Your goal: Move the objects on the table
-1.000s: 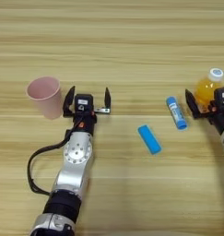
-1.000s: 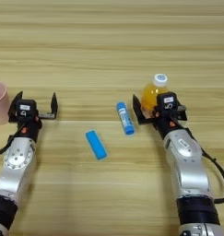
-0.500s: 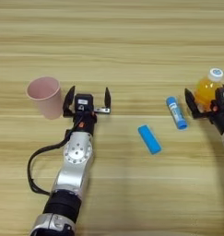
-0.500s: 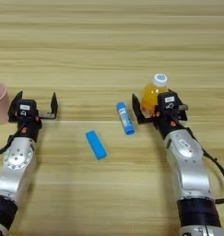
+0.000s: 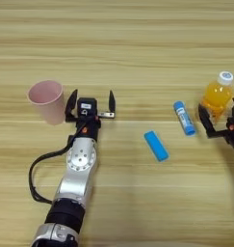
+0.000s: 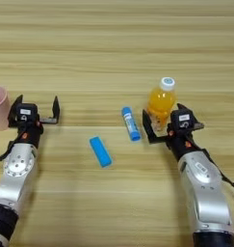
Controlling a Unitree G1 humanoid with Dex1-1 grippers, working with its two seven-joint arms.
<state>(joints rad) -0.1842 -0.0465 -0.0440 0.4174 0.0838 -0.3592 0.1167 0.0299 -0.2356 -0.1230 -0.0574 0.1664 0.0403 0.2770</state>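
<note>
Right claw sits spread just in front of the small orange-juice bottle with white cap, nothing gripped yet. This looks like a retreat: it is backing away from the bottle, still open. Left claw waits, spread wide, beside the pink plastic cup on the counter.

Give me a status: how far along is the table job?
Nothing looks moved yet. The right tool stands open around the base of the juice bottle, not closed on it. The left tool is open beside the pink cup, holding nothing. The blue tube and blue bar lie untouched on the table.
</note>
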